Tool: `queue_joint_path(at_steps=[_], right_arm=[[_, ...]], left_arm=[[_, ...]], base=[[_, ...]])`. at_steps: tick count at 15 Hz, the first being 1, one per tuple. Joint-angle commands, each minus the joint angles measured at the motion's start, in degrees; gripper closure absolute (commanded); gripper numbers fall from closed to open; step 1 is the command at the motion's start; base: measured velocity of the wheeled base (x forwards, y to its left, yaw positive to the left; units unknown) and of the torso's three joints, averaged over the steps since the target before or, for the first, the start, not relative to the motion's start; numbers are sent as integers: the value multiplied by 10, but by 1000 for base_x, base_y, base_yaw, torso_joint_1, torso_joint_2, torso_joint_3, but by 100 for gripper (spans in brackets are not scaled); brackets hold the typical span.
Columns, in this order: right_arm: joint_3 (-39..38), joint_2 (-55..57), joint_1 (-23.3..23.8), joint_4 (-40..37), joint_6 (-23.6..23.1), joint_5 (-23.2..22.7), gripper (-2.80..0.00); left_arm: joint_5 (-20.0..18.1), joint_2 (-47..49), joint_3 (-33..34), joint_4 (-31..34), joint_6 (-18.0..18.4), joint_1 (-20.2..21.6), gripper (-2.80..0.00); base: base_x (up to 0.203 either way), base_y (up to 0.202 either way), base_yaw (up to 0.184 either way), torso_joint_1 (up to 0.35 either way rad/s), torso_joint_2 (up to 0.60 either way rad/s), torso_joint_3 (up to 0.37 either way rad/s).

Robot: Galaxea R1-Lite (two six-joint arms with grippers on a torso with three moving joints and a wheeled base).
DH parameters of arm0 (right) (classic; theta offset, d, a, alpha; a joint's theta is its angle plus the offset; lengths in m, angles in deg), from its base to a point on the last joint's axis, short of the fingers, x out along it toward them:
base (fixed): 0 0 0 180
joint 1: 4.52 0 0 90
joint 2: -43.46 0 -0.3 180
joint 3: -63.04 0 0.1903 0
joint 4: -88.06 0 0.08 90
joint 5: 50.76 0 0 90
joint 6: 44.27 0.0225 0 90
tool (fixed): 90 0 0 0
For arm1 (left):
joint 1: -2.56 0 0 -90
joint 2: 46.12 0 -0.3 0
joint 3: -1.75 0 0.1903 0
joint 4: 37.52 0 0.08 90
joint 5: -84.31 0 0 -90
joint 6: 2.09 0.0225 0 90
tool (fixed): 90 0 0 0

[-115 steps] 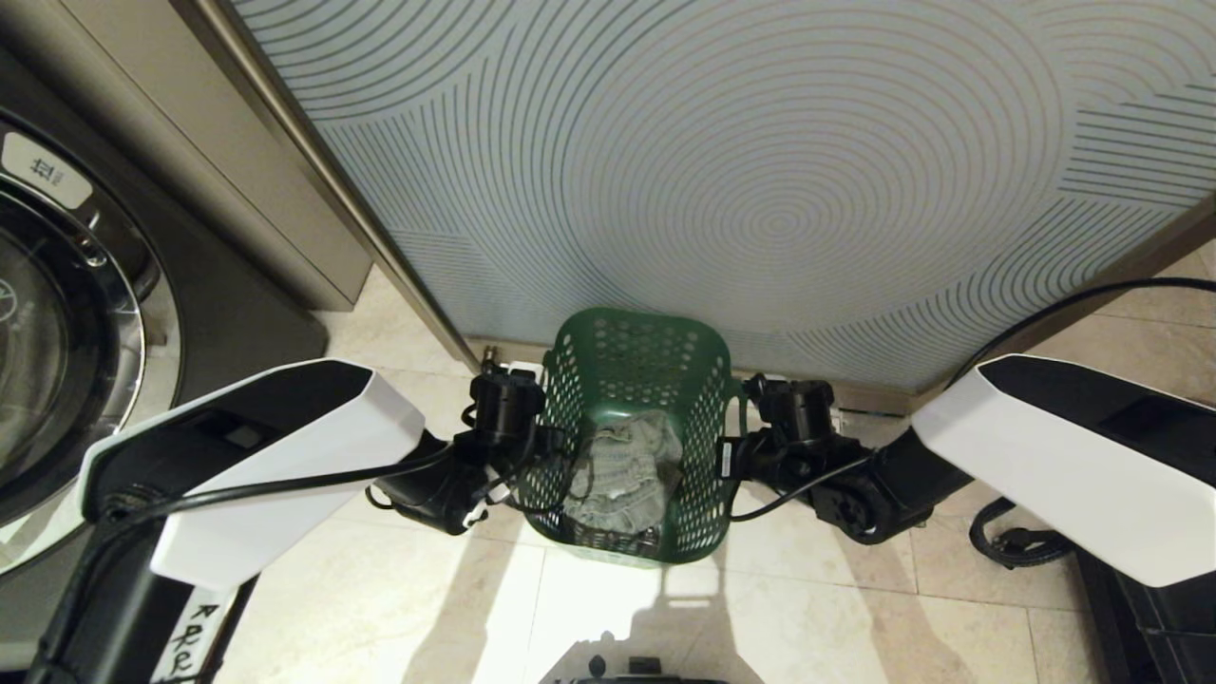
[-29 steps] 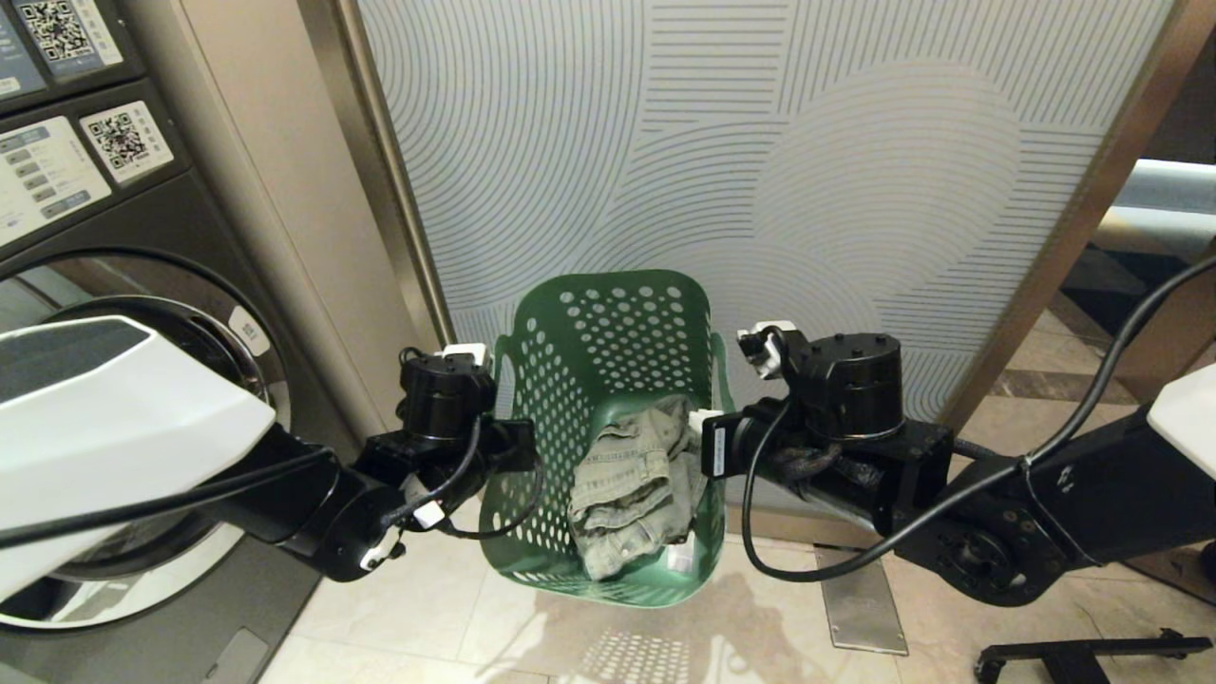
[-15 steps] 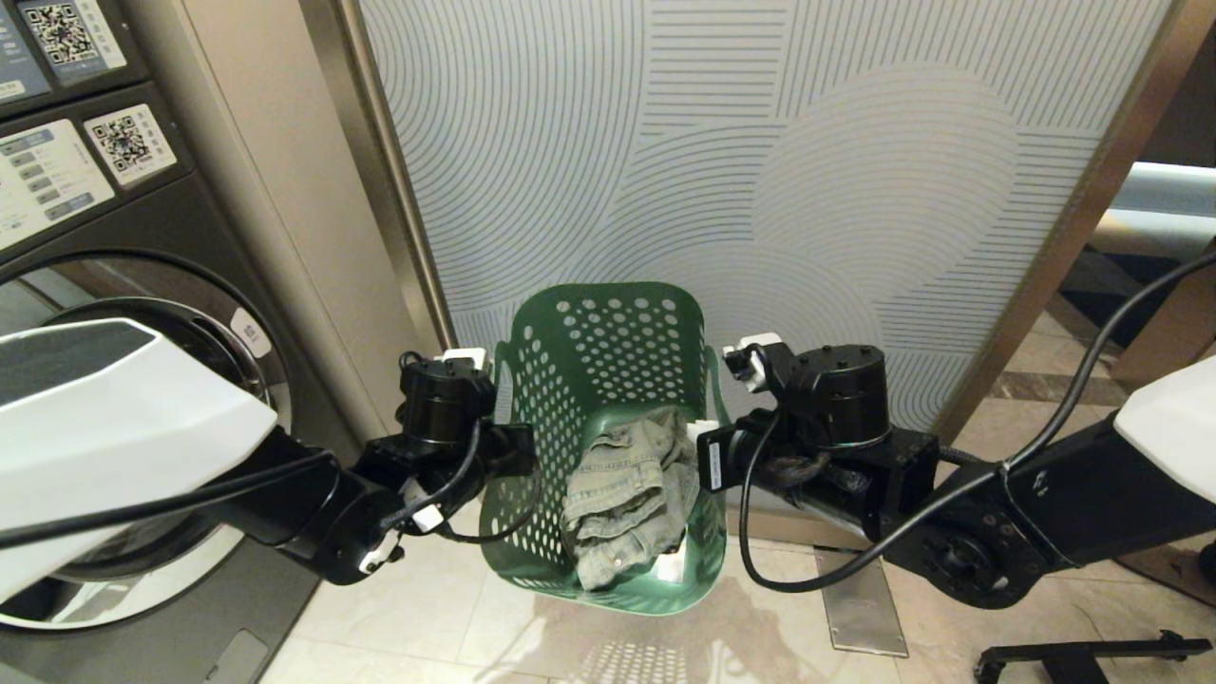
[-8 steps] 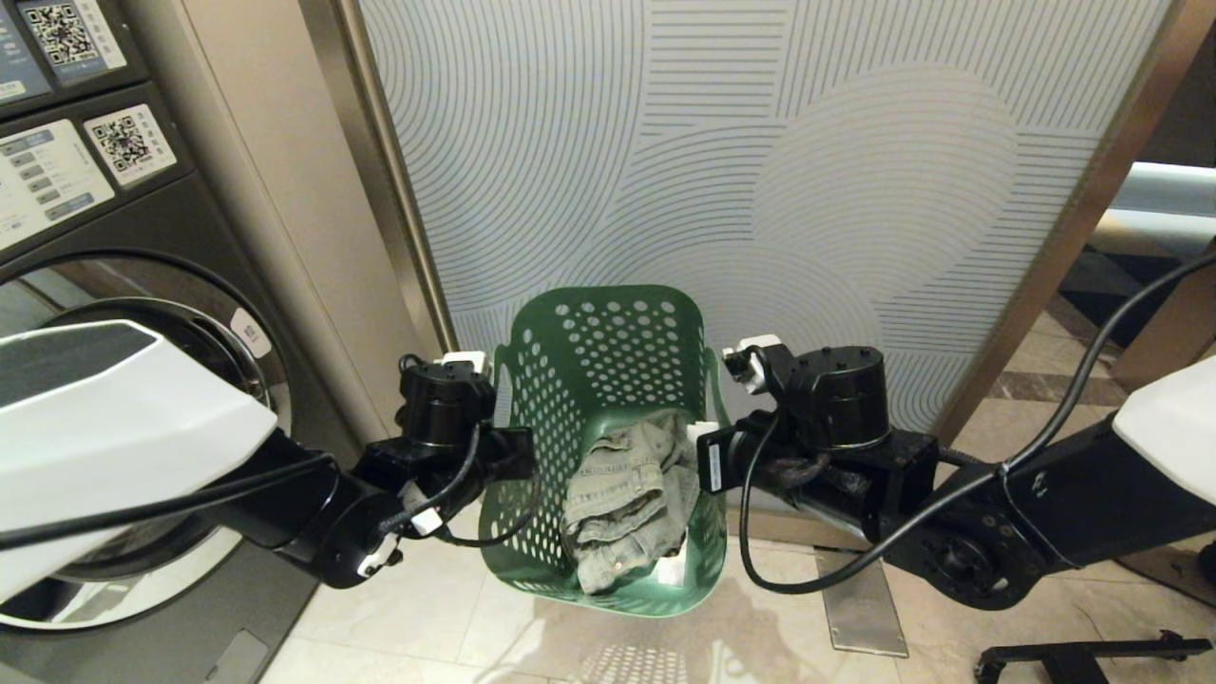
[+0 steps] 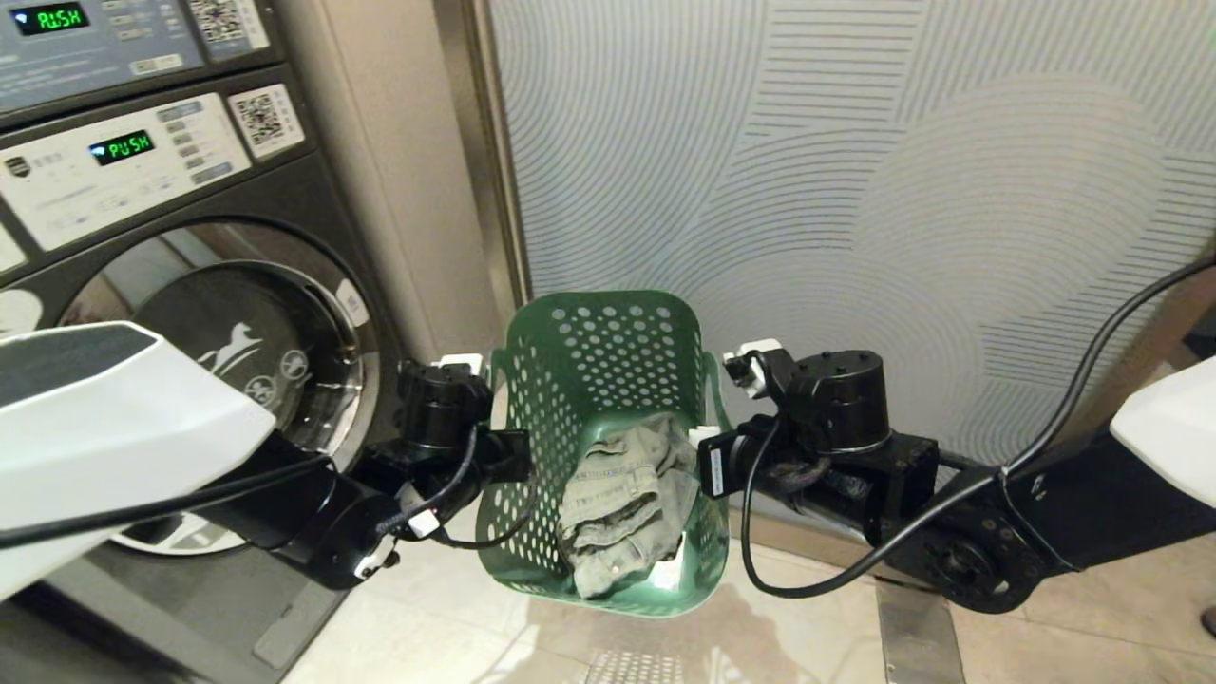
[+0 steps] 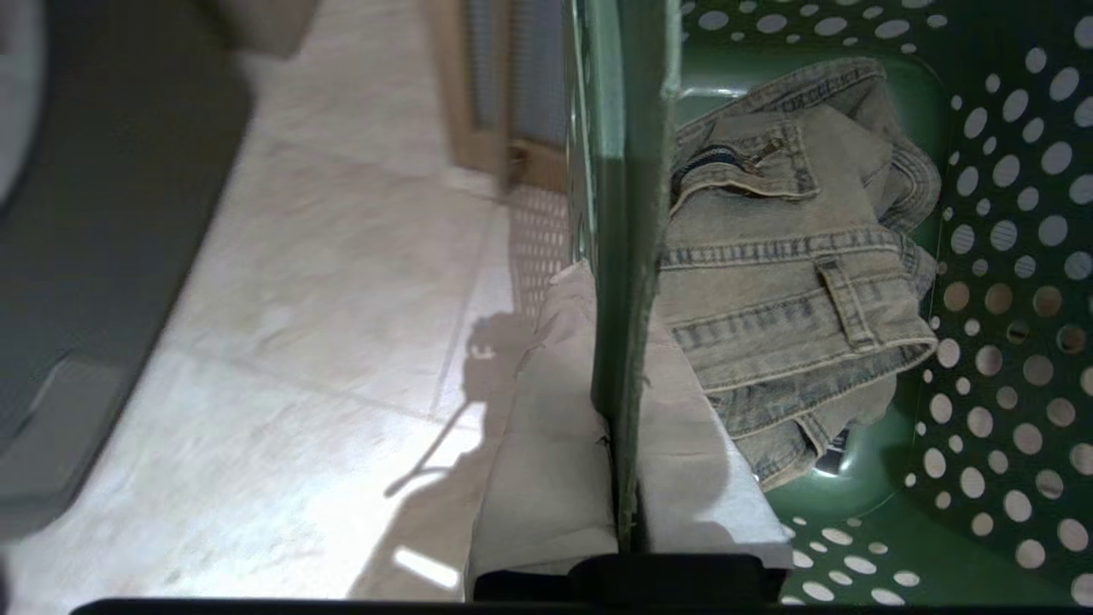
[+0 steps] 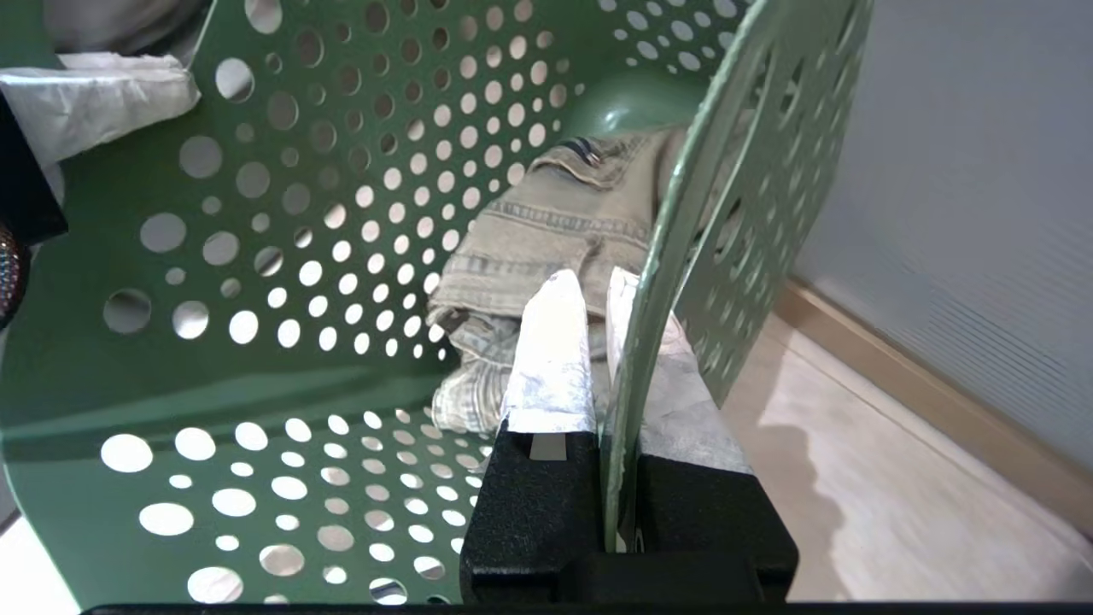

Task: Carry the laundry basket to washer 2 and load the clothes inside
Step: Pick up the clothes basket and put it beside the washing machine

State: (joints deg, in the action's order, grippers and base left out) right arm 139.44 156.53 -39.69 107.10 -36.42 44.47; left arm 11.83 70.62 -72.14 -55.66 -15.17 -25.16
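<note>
laundry basket (image 5: 608, 380): dark green, round holes
clothes (image 5: 622, 499): faded grey-green denim, pale seams
wall panel (image 5: 855, 171): pale grey, thin curved stripes
washer display (image 5: 122, 147): green letters
floor (image 5: 418, 636): cream tiles

At far left, two stacked machines each show a green lit display reading "PUSH": one on the upper control panel (image 5: 49, 17), one on the lower control panel (image 5: 122, 146). QR code stickers (image 5: 262, 119) sit beside the displays, unreadable. The round washer door (image 5: 249, 351) bears a white horse logo.

Green laundry basket (image 5: 608, 380) aloft, clothes (image 5: 622, 503) inside, beside washer (image 5: 237, 342).
</note>
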Motion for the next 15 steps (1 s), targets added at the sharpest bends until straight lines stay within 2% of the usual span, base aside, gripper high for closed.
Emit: queue_joint_path(at_steps=[1, 15], right_arm=[[0, 1, -1, 3, 1, 0, 0], [-8, 0, -1, 3, 0, 0, 0]], left_arm=[[1, 0, 2, -2, -1, -1, 0], [1, -1, 30, -38, 2, -1, 0]], base=[[0, -8, 180, 1, -1, 1], [1, -9, 176, 2, 1, 2]])
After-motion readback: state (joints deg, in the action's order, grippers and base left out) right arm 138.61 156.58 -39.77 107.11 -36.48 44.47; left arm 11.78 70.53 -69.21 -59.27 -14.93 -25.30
